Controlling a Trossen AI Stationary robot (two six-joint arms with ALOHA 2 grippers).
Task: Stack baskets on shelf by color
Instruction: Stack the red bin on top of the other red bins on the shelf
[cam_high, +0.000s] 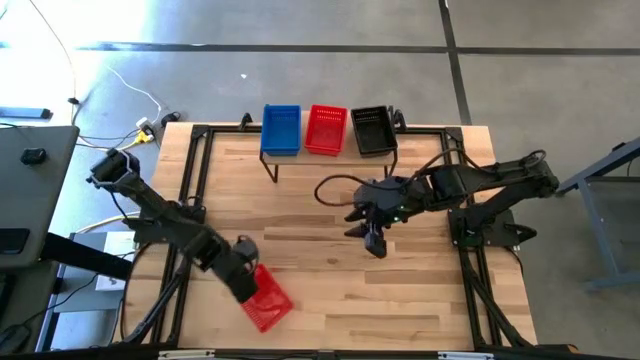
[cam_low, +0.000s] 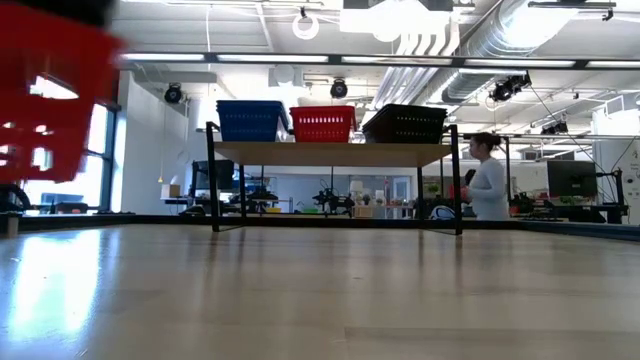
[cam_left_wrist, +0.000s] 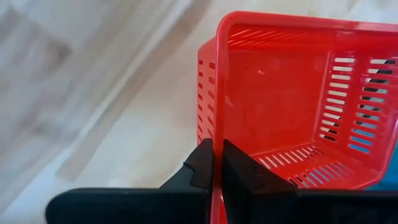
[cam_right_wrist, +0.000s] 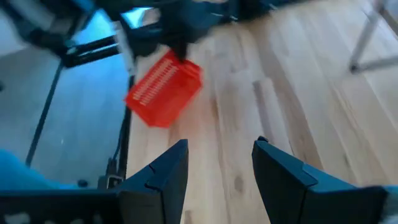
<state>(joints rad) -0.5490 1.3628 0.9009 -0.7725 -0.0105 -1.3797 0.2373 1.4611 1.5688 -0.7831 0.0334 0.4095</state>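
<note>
A red basket (cam_high: 268, 298) is near the table's front left, lifted off the wood. In the low view the red basket (cam_low: 50, 90) shows blurred, high above the tabletop. My left gripper (cam_high: 245, 278) is shut on its wall. My right gripper (cam_high: 370, 240) hovers open over the table's middle, nothing between its fingers (cam_right_wrist: 165, 168). The shelf (cam_low: 335, 153) stands on its thin black legs at the table's far edge. It carries a blue basket (cam_high: 281, 130), a red basket (cam_high: 326, 130) and a black basket (cam_high: 372, 130) side by side. My left gripper pinches one side wall of the red basket at its rim (cam_left_wrist: 215, 134), with one finger (cam_left_wrist: 239, 171) inside the basket and the other (cam_left_wrist: 200, 169) outside. The fingers come from above, slanting down. The basket hangs tilted below them (cam_right_wrist: 165, 90), clear of the table.
Bare wood lies between the shelf and both grippers. Black frame rails (cam_high: 190, 180) run along the table's left and right sides. A person (cam_low: 487, 180) stands in the room beyond the table's far edge.
</note>
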